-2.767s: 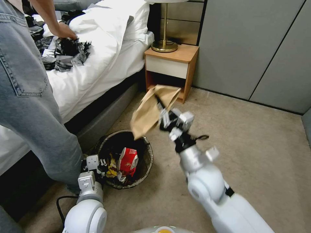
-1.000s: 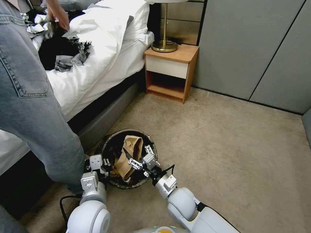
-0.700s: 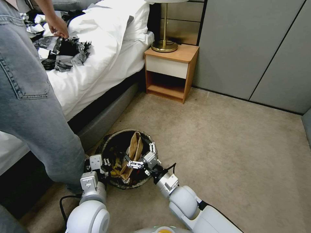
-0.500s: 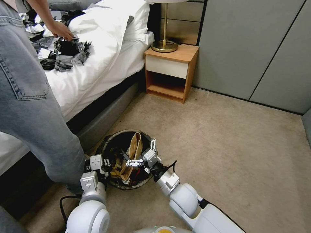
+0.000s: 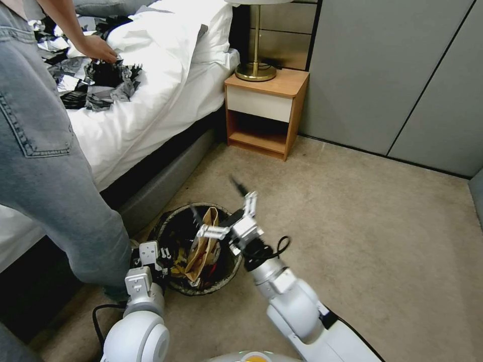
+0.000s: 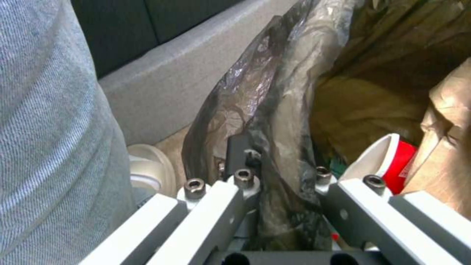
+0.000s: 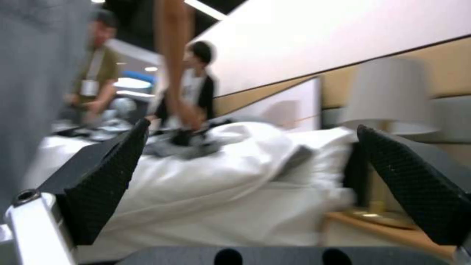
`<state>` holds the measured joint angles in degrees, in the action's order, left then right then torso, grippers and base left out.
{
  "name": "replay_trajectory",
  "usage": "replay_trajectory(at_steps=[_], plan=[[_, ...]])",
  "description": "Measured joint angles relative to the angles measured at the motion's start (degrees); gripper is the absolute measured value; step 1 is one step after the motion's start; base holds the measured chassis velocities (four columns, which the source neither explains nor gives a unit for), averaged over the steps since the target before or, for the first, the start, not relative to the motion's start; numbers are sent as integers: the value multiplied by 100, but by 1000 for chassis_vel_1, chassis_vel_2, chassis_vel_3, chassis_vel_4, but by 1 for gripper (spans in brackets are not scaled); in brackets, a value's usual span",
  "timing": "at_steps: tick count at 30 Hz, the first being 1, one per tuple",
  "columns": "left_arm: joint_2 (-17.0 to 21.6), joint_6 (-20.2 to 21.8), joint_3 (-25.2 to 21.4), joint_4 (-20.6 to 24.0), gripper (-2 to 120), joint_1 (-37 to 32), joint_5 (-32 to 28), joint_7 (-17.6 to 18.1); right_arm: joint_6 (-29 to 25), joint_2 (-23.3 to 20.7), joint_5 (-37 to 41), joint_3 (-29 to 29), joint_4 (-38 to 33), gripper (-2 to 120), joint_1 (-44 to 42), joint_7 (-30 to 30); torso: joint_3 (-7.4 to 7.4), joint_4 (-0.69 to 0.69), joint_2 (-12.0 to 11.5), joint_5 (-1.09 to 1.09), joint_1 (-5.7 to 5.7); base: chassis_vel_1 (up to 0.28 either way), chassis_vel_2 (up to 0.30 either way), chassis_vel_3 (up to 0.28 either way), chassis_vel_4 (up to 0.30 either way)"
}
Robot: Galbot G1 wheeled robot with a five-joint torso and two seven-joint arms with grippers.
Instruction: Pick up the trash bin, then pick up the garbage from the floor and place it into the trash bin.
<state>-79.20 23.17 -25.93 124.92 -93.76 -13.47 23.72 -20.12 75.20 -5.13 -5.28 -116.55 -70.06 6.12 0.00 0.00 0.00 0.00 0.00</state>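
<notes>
- Brown paper bag (image 5: 202, 247), head view: stands on edge inside the trash bin (image 5: 227, 266), lower centre of frame, on the beige floor (image 5: 382, 226) beside the bed (image 5: 151, 100). Red-and-white packet (image 5: 205, 257) and yellow wrappers lie under it.
- Right tool (image 5: 229, 213), head view: fingers spread and empty, above the bin's far rim, just clear of the bag top. Judgement: the drop looks complete; withdraw straight up and away so neither finger catches the bag or the liner.
- Left tool (image 5: 151, 256), head view: at the bin's near-left rim, lower left of frame.
- Left tool (image 6: 279, 184), left wrist view: clenched on the dark liner bag (image 6: 275, 110) folded over the rim; red-and-white packet (image 6: 400, 165) at centre right, paper bag (image 6: 451, 147) at right edge. Judgement: keep this hold firm and the bin level.
- Right tool (image 7: 250, 173), right wrist view: black pads (image 7: 105, 180) wide apart, nothing between them; bed (image 7: 220, 191) and lamp (image 7: 388, 99) beyond.
</notes>
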Motion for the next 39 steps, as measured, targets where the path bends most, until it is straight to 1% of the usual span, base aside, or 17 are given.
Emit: replay_trajectory(at_steps=[1,2,5,6,8,9,12,16,20,27,39], plan=[[6,1,-8,-2,2,0,-12,0,4,90,-176,331,-262,100,-290,101,0,-1,0,0,0,0,0,0,0],[6,1,-8,-2,2,0,-12,0,4,90,-176,331,-262,100,-290,101,0,-1,0,0,0,0,0,0,0],[11,1,-25,-3,2,5,-43,-2,-93,159,-310,1039,-633,100,-1009,249,0,-1,0,0,0,0,0,0,0],[11,1,-25,-3,2,5,-43,-2,-93,159,-310,1039,-633,100,-1009,249,0,-1,0,0,0,0,0,0,0],[17,1,-37,3,2,6,-61,-2,-174,201,-309,1392,-690,100,-1305,355,0,-1,0,0,0,0,0,0,0],[17,1,-37,3,2,6,-61,-2,-174,201,-309,1392,-690,100,-1305,355,0,-1,0,0,0,0,0,0,0],[29,0,-48,66,2,-36,-68,-3,-213,302,-258,1805,-457,100,-1588,739,0,0,0,1,0,0,0,0,0],[34,-5,-50,82,2,-67,-68,-5,-356,320,-81,1986,-228,100,-1773,800,1,0,0,1,0,0,0,0,0],[35,-11,-39,104,2,-79,-65,-7,-402,312,132,2040,-99,100,-1908,796,0,-1,0,0,0,0,0,0,0],[32,-22,1,174,2,-150,-58,-50,-471,342,125,2004,54,100,-1842,708,0,0,0,-1,0,0,0,0,0],[90,-10,55,240,2,-200,-121,-63,-456,341,89,1938,46,100,-1696,634,0,0,0,0,1,0,0,0,0]])
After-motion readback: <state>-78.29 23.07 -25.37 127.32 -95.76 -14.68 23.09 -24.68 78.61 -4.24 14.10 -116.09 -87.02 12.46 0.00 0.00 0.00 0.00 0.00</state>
